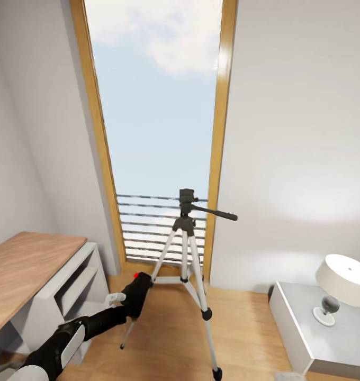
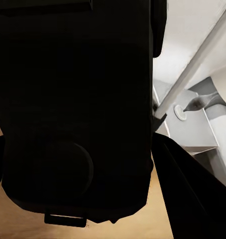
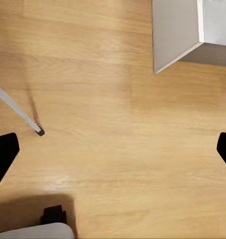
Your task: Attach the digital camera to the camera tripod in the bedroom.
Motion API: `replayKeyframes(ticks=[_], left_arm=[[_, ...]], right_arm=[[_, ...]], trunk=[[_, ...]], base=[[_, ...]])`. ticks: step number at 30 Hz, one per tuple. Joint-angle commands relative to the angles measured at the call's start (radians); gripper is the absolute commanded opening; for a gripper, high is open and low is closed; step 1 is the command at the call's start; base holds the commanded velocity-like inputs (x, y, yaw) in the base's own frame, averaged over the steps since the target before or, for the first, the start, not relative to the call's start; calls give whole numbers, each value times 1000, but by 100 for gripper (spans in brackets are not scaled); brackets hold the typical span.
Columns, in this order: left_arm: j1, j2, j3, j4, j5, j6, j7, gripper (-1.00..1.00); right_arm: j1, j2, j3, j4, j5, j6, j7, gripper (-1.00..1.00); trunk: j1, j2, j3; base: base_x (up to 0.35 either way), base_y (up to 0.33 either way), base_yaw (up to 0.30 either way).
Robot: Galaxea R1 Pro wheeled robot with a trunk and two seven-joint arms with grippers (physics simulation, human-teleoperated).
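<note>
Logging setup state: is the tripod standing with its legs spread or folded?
Spread and upright: the tripod stands with its silver legs splayed on the wood floor before the window.

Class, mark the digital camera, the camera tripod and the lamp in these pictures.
digital camera [image 1: 136, 294], head view, on its black body.
camera tripod [image 1: 186, 205], head view, on its black head.
lamp [image 1: 343, 279], head view, on its white shade.

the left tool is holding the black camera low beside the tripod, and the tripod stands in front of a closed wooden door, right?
Not quite. The left tool does hold the digital camera low beside the camera tripod, but the head view shows the tripod standing in front of a tall wood-framed window with sky and a railing behind it, not a closed wooden door.
</note>
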Motion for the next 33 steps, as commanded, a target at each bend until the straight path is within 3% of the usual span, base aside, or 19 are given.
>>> replayKeyframes(ticks=[1,14,33], left_arm=[[0,1,-3,0,10,7,-1,-100],[0,1,-3,0,10,6,-1,-100],[0,1,-4,0,9,2,-1,-100]], right_arm=[[-1,0,-2,3,3,-6,-3,100],[-1,0,-3,3,4,-7,-4,100],[-1,0,-2,3,2,-6,-5,100]], trunk=[[1,-1,0],[1,-1,0],[1,-1,0]], base=[[194,275,-18],[182,255,-7],[20,27,-199]])
